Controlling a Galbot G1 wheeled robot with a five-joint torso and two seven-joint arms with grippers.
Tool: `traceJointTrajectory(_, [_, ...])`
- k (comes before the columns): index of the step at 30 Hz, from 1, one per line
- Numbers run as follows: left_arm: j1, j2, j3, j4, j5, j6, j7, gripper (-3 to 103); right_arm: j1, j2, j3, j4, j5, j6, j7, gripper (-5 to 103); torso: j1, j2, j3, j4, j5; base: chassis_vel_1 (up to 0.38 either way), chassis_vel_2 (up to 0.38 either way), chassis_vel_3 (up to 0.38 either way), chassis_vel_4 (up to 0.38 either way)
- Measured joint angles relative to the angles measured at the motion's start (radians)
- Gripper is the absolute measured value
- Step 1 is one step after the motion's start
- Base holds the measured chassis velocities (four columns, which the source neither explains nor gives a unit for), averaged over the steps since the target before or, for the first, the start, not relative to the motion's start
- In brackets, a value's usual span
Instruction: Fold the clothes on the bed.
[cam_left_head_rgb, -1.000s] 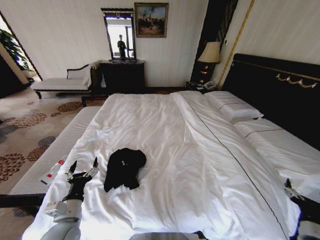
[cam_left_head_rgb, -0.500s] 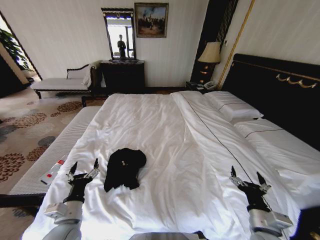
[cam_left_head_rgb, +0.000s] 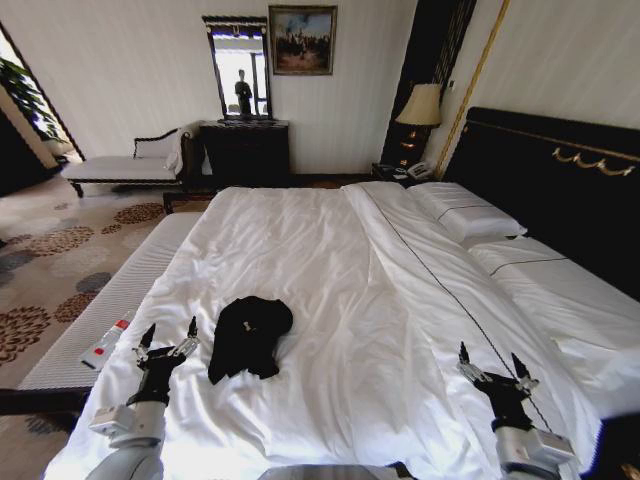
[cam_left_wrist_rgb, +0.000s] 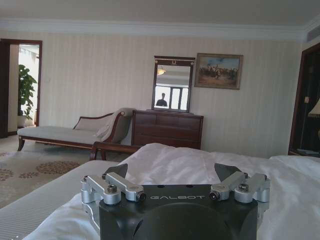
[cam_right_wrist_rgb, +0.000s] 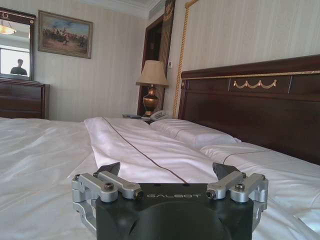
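Soft matt black cloth T-shirt (cam_left_head_rgb: 248, 338); bed (cam_left_head_rgb: 400, 300) sheets white, seemingly smooth cotton.

Black T-shirt (cam_left_head_rgb: 248, 337), white bed (cam_left_head_rgb: 400, 330)

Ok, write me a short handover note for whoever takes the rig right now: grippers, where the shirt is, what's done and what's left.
Left gripper: open, empty, raised above the near left part of the bed, just left of the shirt.
Right gripper: open, empty, raised above the near right part of the bed, well away from the shirt.
Shirt: black, lying in a crumpled heap on the white cover, touched by neither gripper.
Done: no fold shows.
Left: spread the shirt flat and fold it, likely starting with the left arm since it is closer.
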Motion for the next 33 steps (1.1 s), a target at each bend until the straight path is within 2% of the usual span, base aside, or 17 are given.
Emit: traceJointTrajectory(33, [-0.002,0.003,-0.003,0.005,-0.006,0.0,-0.006,100,0.003,0.009,-0.014,-0.004,-0.013,-0.002,0.002,100,0.0,0.0,0.0,0.0002,-0.0002,0.095,0.087,-0.094,-0.092])
